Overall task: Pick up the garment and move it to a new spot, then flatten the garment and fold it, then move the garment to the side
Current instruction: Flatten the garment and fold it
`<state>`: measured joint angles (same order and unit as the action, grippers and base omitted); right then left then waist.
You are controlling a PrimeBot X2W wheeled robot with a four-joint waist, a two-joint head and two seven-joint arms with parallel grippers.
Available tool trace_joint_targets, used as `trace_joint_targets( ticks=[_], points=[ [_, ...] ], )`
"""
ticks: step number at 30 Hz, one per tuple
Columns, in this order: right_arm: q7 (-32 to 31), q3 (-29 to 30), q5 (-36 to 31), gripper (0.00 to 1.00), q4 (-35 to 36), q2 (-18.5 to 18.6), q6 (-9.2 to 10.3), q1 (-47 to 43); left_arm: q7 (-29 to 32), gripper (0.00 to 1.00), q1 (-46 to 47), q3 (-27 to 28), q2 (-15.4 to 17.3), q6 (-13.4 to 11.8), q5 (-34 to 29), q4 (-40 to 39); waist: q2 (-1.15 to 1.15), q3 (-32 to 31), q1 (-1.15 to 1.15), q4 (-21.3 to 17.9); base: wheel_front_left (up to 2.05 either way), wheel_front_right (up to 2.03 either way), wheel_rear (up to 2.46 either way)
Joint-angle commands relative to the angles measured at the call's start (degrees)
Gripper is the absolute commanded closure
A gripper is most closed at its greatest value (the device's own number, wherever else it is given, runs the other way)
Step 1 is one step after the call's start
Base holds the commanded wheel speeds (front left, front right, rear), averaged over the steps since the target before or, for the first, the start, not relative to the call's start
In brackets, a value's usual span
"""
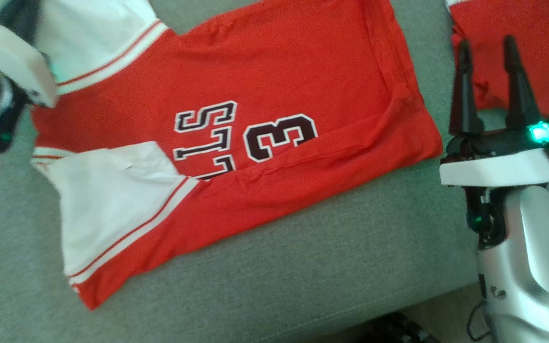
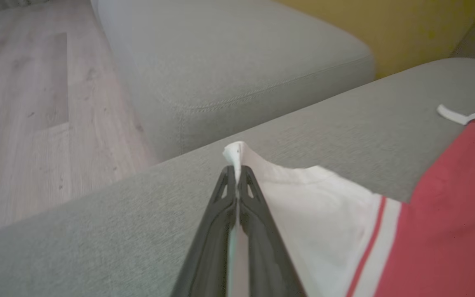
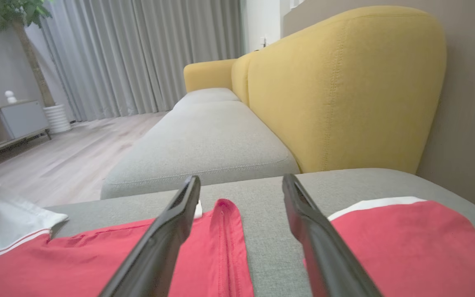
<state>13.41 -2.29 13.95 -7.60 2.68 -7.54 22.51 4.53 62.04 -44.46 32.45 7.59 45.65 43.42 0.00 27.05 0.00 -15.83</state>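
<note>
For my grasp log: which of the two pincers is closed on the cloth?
The left pincer, shut on the white sleeve; the right pincer stands open and empty.

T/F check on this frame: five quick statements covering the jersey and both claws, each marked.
1. The left claw is shut on a white sleeve of the jersey. True.
2. The right claw grips the hem. False: it is open and holds nothing.
3. The jersey lies on a grey cushion. True.
4. The jersey is blue. False: it is red with white sleeves.
5. A second red garment lies beyond the right claw. True.
</note>
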Motion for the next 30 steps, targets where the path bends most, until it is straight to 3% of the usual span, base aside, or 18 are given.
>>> trace_joint_targets(
  ticks=[1, 5, 8, 13, 16, 22, 30],
  points=[
    [-0.7, -1.0, -1.8, 0.00, 1.7, 0.2, 0.05, -1.2, -1.4, 1.00, 0.8, 1.0, 1.7, -0.1, -0.7, -2.1, 0.00, -2.2, 0.00, 1.9, 0.00, 0.00, 0.00],
    [-4.0, 1.2, -6.7, 0.00, 2.6, 0.2, 0.05, -1.4, -7.2, 1.00, -1.3, -0.3, 0.8, -0.2, -2.1, -5.4, 0.00, -4.9, 0.00, 4.8, 0.00, 0.00, 0.00],
    [-8.1, 4.0, -9.3, 0.00, 3.6, 0.2, 0.05, -0.4, -11.5, 1.00, -4.6, -0.9, 0.0, -1.4, -3.1, -10.9, 0.00, -6.6, 0.00, 8.1, 0.00, 0.00, 0.00],
    [-14.4, 5.7, -10.1, 0.00, 2.0, 0.2, 0.05, 3.9, -12.8, 1.00, -9.6, -2.1, -0.3, -4.8, -3.9, -19.9, 0.00, -7.4, 0.00, 12.3, 0.00, 0.00, 0.00],
    [-21.0, 6.9, -13.7, 0.00, -2.9, 0.2, 0.05, 9.4, -11.4, 1.00, -13.0, -3.5, 0.5, -6.9, -4.3, -28.0, 0.00, -6.5, 0.00, 14.8, 0.00, 0.00, 0.00],
    [-26.5, 8.4, -20.8, 0.00, -14.5, 3.7, 0.05, 18.8, -9.1, 1.00, -14.3, -4.9, 0.7, -8.9, -5.0, -37.2, 0.00, -3.3, 0.00, 18.4, 0.00, 0.00, 0.00],
    [-24.9, 11.2, -29.4, 0.00, -30.2, 8.8, 0.05, 27.2, -7.8, 1.00, -13.1, -5.9, -0.2, -9.5, -5.9, -41.7, 0.00, -0.4, 0.00, 21.1, 0.00, 0.00, 0.00]
  ],
)
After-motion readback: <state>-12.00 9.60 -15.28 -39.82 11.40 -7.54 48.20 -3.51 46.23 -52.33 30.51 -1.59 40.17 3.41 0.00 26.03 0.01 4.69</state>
